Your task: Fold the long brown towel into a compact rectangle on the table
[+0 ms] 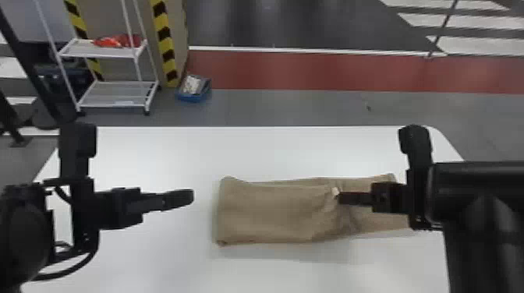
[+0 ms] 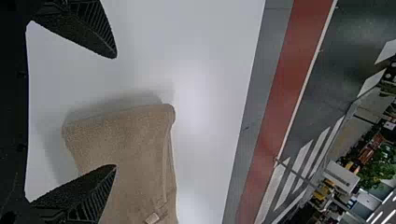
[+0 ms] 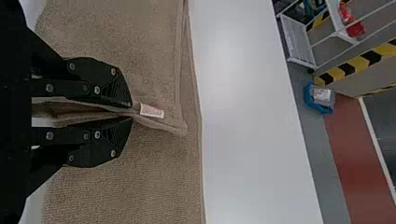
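The white table (image 1: 156, 156) (its far right corner rounded) carries the partly folded brown towel (image 1: 269, 214).

Beyond the far edge of the table (image 1: 175, 152), toward its far left corner, a white rack (image 1: 113, 99) carries something red (image 1: 119, 41) on its upper shelf, in front of a pillar (image 1: 167, 50) striped black and yellow. A blue bin (image 1: 193, 97) sits on the floor beside the pillar, near a red strip (image 1: 312, 72); white stripes (image 1: 468, 21) mark the darker ground past the far right corner.
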`<control>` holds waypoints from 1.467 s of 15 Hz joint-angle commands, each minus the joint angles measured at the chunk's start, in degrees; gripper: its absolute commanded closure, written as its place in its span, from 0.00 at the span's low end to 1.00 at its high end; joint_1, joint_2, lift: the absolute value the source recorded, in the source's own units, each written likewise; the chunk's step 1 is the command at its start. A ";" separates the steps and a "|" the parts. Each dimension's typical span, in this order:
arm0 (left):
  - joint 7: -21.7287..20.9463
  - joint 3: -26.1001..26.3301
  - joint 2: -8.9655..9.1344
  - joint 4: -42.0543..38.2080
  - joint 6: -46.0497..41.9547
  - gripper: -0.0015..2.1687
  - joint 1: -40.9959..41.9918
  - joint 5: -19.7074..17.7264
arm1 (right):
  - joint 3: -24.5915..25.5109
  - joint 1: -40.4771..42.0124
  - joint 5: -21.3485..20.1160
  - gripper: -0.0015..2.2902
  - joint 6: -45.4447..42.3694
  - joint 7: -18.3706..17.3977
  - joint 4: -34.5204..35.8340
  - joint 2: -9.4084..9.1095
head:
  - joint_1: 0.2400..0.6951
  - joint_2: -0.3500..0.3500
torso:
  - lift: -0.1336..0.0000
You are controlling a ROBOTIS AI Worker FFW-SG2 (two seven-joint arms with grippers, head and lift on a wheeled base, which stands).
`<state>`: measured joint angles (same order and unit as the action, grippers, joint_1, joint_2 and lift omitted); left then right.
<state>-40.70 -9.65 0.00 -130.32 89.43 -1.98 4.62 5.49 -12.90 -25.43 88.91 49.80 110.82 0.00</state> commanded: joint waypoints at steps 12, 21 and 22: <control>0.36 -0.55 0.15 -0.11 0.60 0.02 -0.22 -0.67 | -0.57 1.13 -2.78 0.20 1.17 1.62 0.80 -0.05 | 1.00 0.43 | 0.07; 0.53 -0.64 0.15 0.33 0.60 0.02 0.31 -0.67 | -3.91 1.57 -5.68 0.15 1.17 0.65 -3.50 -0.05 | 1.00 0.46 | 0.07; 0.53 -0.64 0.15 0.33 0.60 0.02 0.31 -0.67 | -3.91 1.57 -5.68 0.15 1.17 0.56 -4.03 -0.05 | 1.00 0.45 | 0.07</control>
<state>-40.16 -10.28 0.00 -130.05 89.43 -1.74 3.96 1.79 -11.30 -30.83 88.91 50.40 107.57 0.00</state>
